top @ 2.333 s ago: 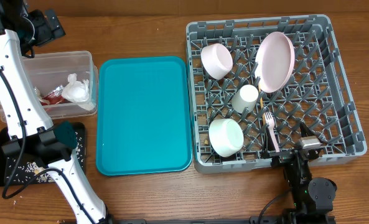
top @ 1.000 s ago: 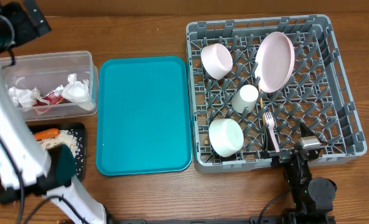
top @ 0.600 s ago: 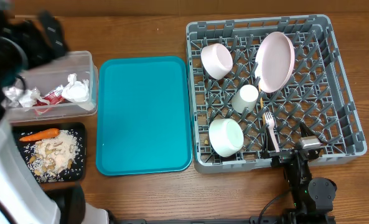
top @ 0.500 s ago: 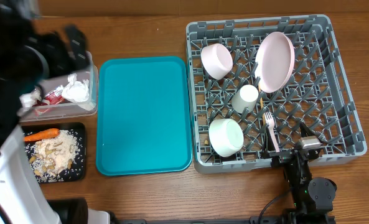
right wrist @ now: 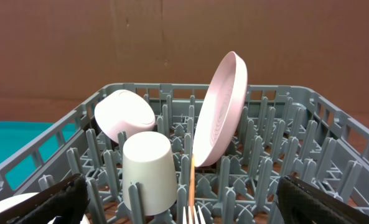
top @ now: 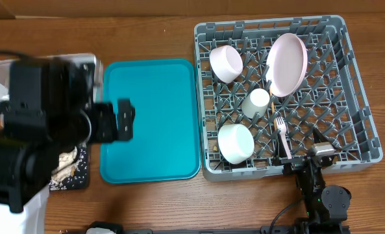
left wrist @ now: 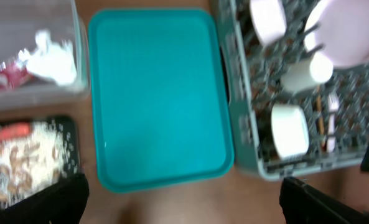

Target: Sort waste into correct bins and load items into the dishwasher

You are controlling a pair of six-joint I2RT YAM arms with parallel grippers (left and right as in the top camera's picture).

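The grey dishwasher rack (top: pixel 367 123) holds a pink plate (top: pixel 287 64) on edge, two bowls (top: pixel 226 63) (top: pixel 235 143), a white cup (top: pixel 257 103) and a white fork (top: pixel 282 133). My right gripper (top: pixel 306 156) rests open at the rack's near edge; its wrist view faces the cup (right wrist: pixel 148 171) and plate (right wrist: pixel 220 109). My left gripper (top: pixel 116 122) hangs open and empty, high over the teal tray's left side. From there I see the clear tub (left wrist: pixel 78 56) with napkins (left wrist: pixel 53 59) and a red packet (left wrist: pixel 0 74). I also see the black tray (left wrist: pixel 72 134) with a carrot (left wrist: pixel 10 130) and food scraps (left wrist: pixel 16 165).
The flat teal serving tray (top: pixel 160 130) lies bare between the bins and the rack. In the overhead view my left arm (top: pixel 30 130) looms close to the camera and hides the tub and most of the black tray. Bare wood table (top: pixel 147 32) runs along the far side.
My left arm has lifted away from the bins and swung right toward the teal tray, now covering them from above. The right arm and the rack's contents have not moved.
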